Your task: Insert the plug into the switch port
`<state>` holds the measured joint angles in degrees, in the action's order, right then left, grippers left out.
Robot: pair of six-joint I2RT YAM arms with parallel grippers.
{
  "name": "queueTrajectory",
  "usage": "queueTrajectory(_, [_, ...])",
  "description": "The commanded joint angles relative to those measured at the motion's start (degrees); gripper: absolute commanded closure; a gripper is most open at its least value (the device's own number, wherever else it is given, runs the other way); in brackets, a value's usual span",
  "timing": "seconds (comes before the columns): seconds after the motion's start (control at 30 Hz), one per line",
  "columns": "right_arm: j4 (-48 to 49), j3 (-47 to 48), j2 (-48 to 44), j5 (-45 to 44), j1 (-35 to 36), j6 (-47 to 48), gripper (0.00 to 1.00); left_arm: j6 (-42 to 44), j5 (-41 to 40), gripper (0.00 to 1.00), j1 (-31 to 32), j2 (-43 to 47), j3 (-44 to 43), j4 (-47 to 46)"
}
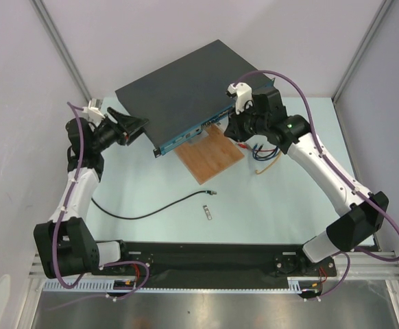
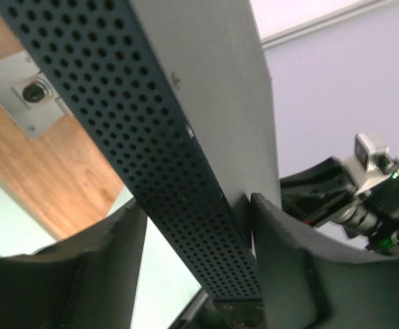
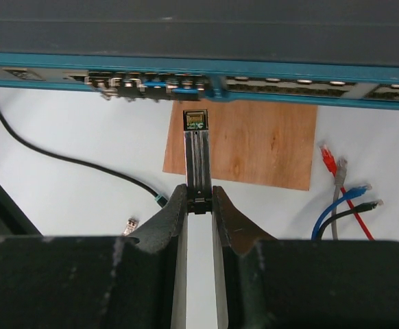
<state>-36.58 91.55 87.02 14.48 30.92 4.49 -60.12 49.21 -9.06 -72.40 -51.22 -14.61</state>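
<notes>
Right wrist view: the switch port row [image 3: 148,83] runs along the blue face of the dark-grey switch box [image 1: 179,82]. The sockets straight ahead show silver frames and blue bits, but I cannot tell whether anything sits in them. The right end effector [image 3: 199,199] is clamped on a slim silver stick [image 3: 197,147], whose tip points at the blue face and stops just short of it, above a wooden board [image 3: 254,144].

The plug [image 3: 160,200] is the stick in the right end effector. The end of a black cable lies on the desk [image 1: 288,199], near a loose silver stick [image 1: 206,212] and well apart from the ports. Coloured cable ends [image 3: 343,185] lie to the board's right.

The left end effector [image 2: 198,205] straddles the box's perforated side wall at a corner, jaws wide apart. Whether they press the box I cannot tell.
</notes>
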Motion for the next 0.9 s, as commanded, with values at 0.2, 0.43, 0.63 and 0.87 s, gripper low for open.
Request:
queueTrajectory(0.2, [2.91, 1.97, -0.19, -5.95, 2.92, -2.73, 1.00, 1.06, -2.98, 0.84, 2.73, -0.37, -1.25, 3.01])
queueTrajectory(0.43, [2.39, 2.50, 0.16, -9.20, 3.10, -2.74, 1.00, 1.76, -2.89, 1.00, 2.73, 0.33, -1.42, 4.41])
queueTrajectory(0.63, [1.33, 2.41, -0.45, -10.35, 3.10, -1.42, 1.00, 1.76, -2.89, 1.00, 2.73, 0.16, -1.60, 4.33])
queueTrajectory(0.87, [2.56, 3.55, 0.43, -11.14, 3.80, -1.24, 1.00, 1.67, -3.16, 1.00, 2.73, 0.94, -1.07, 3.98])
